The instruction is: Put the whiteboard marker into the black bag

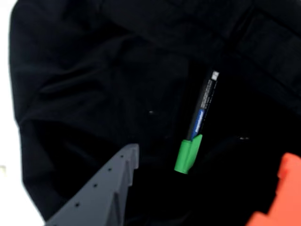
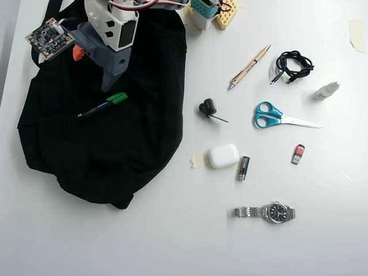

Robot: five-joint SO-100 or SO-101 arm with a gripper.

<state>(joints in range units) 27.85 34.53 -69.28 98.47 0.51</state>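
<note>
One marker: whiteboard marker (image 2: 103,105) is lying on the black bag (image 2: 138,144), green cap toward the gripper.
Gripper: gripper (image 1: 207,188) is hovering open, holding nothing.
Step advice: lifting straight clear, avoiding snagging fabric.
Bench: scissors (image 2: 276,117), watch (image 2: 270,212) lying well apart.

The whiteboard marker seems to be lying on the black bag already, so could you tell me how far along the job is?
Done: the whiteboard marker lies on the black bag, free of the gripper, whose jaws stand open above it. In hand: nothing. Left: possibly nothing; the wrist view shows dark folds around the marker, but I cannot tell whether it sits inside an opening or merely on the fabric.
</note>
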